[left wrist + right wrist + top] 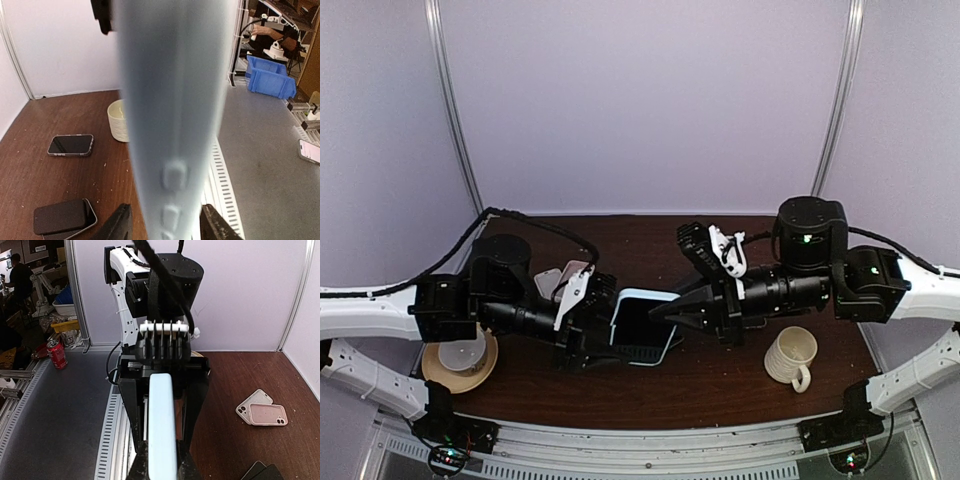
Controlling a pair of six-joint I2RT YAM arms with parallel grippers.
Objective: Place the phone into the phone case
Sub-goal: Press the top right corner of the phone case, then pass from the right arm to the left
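**Item 1, phone case [645, 294].** Light blue. It is held off the table [720, 390] between my two arms and sits edge-on to both wrist cameras. Side buttons show on the edge facing my left wrist.

**Item 2, phone [640, 330].** From overhead a dark face fills the case's frame. I take this to be the phone lying in the case. I cannot tell whether every corner is snapped home.

**Item 3, right pincer [662, 312].** Closed tight on the right-hand edge of the phone case, with a finger on each face.

**Item 4, left pincer [166, 225].** One finger stands on either side of the case's opposite edge, clear of it.

**Item 5, sundries.**
- Two loose phones [70, 145], face up on the table.
- Spare cases [262, 412], pink and white, lying together.
- A ribbed cream mug [790, 358].
- A white cup [460, 352].

**Status.** By my judgement the insertion is largely done. What is left is to press round the rim to make sure the phone is seated, then set the cased phone down on the table.
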